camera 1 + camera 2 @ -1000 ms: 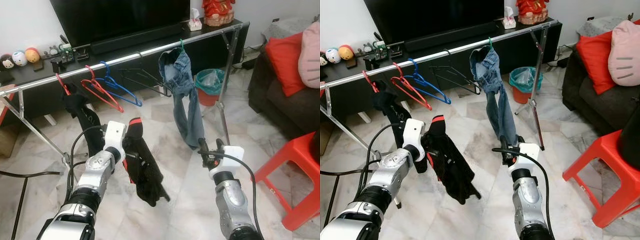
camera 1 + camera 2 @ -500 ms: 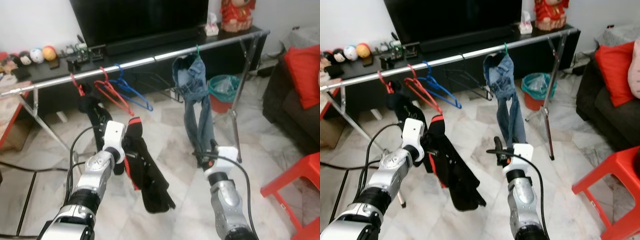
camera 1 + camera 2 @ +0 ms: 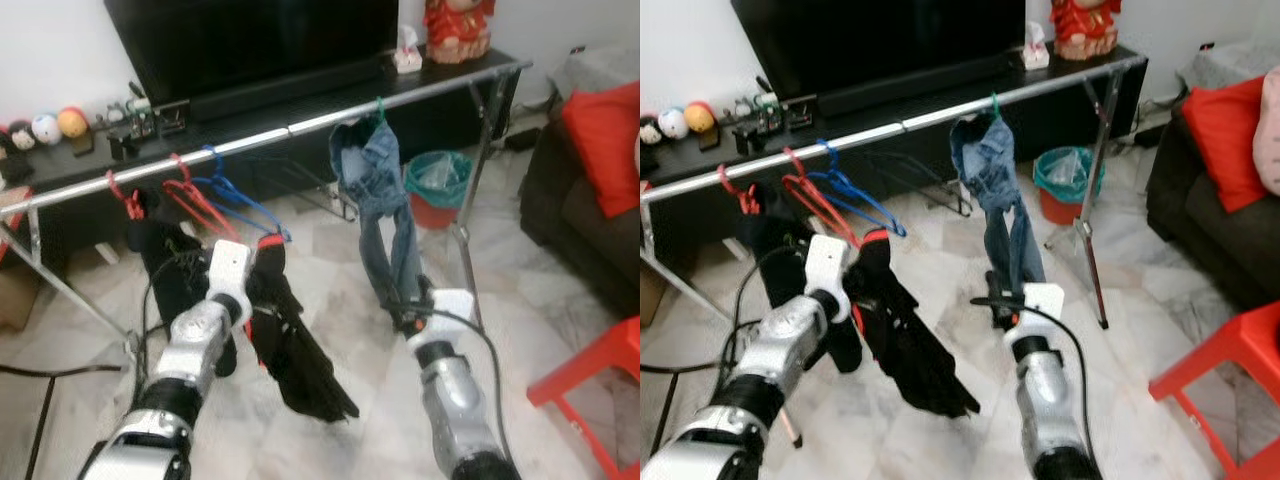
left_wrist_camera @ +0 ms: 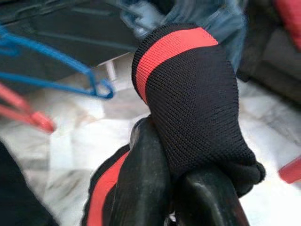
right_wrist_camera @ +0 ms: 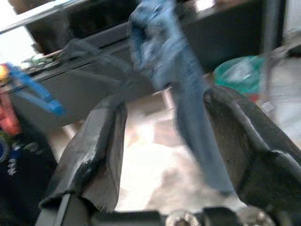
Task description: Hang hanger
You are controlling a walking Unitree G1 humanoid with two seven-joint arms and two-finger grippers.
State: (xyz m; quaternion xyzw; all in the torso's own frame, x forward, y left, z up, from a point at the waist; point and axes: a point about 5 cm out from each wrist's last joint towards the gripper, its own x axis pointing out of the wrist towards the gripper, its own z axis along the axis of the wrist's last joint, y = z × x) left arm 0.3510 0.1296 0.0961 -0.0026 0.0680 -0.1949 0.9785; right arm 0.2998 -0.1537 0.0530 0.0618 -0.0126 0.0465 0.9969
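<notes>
Left eye view: left tool (image 3: 262,268) clamped on a black garment with red stripe (image 3: 290,345), held up just below and in front of the clothes rail (image 3: 250,140); garment hanging toward the marble floor (image 3: 340,300). Red hanger (image 3: 190,195) and blue hanger (image 3: 235,195) on the rail, jeans (image 3: 380,200) hanging further right. Right tool (image 3: 408,312) raised near the jeans' lower end. Left wrist view: fingers (image 4: 146,183) pinching the knit fabric. Right wrist view: fingers (image 5: 94,150) spread apart, a jeans leg visible between.
</notes>
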